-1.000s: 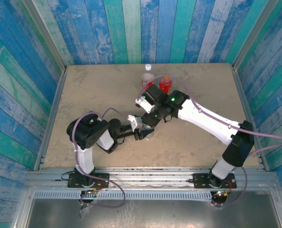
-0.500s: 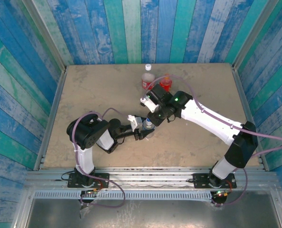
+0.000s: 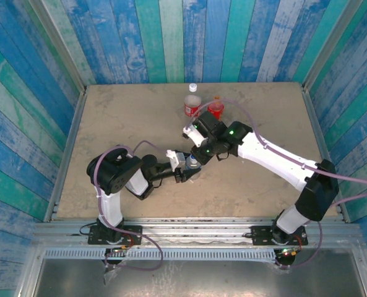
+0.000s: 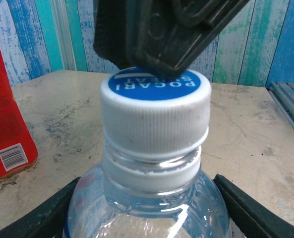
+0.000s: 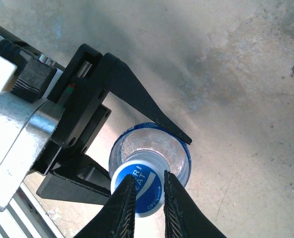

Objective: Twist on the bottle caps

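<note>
Since a second ago the right arm (image 3: pixel 276 158) has swung slightly back and to its right, uncovering the bottle top it had hidden, and its fingers have drawn in from a wider spread. The sandy desk (image 3: pixel 127 124) carries two capped bottles standing near its far edge: a clear bottle with a red label (image 3: pixel 192 105) and, just beside it, a red bottle (image 3: pixel 215 110). The left arm (image 3: pixel 118 176) reaches toward the middle, its left hand (image 3: pixel 189 168) clamped on the body of the short clear bottle (image 4: pixel 151 198), which stands upright. On that neck sits the blue-topped cap (image 4: pixel 154 116), roughly level. The right hand (image 5: pixel 148 177) hangs directly above, fingertips (image 5: pixel 132 181) close together over the cap's top and not around its ribbed wall; whether they are fully clenched or pinching anything I cannot tell.

To turn the cap well, the right hand likely needs to spread a little, drop around the ribs centred on the neck, press down lightly and twist, while the left keeps the bottle from spinning; a tilted start risks crossing the thread
</note>
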{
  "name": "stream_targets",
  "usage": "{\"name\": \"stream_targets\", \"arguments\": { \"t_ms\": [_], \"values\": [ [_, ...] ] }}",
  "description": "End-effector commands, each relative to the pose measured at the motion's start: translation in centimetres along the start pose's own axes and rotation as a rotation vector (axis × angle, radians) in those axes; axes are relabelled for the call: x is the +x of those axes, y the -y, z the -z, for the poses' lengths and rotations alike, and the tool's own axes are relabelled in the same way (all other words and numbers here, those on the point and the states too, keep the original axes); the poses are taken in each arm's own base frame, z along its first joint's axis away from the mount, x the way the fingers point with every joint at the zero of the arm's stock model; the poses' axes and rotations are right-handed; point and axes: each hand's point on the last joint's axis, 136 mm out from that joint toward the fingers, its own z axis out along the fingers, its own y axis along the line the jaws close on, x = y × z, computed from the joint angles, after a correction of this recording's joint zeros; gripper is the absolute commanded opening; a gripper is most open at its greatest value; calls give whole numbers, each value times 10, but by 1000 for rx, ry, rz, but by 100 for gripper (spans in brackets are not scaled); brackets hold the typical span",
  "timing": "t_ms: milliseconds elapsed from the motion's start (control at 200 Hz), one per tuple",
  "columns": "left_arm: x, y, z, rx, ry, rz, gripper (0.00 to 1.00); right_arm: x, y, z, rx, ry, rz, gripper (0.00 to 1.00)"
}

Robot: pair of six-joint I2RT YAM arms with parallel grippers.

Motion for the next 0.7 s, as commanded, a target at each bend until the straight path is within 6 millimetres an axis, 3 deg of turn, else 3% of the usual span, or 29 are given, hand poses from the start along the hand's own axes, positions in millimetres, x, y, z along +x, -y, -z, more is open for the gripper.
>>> {"name": "stream_targets", "arguments": {
  "t_ms": [0,110,240,385,526,696],
  "values": [
    [-4,3,-1,9,-4,-22,66,61,-4,-20,-33,-197,-54,18],
    [-3,3,-1,8,-6,-23,66,77,-2,-29,-18,-230,-77,18],
    [-4,3,-1,9,-6,-22,66,80,1,-30,-6,-234,-78,19],
    [-4,3,-1,12,-4,-20,65,54,-3,-15,-22,-144,-80,20],
    [-6,3,0,12,-4,-22,66,45,5,-11,16,-126,-84,20],
    [-7,4,0,15,-3,-23,66,23,-4,-2,-53,-21,-107,27]
  ]
}}
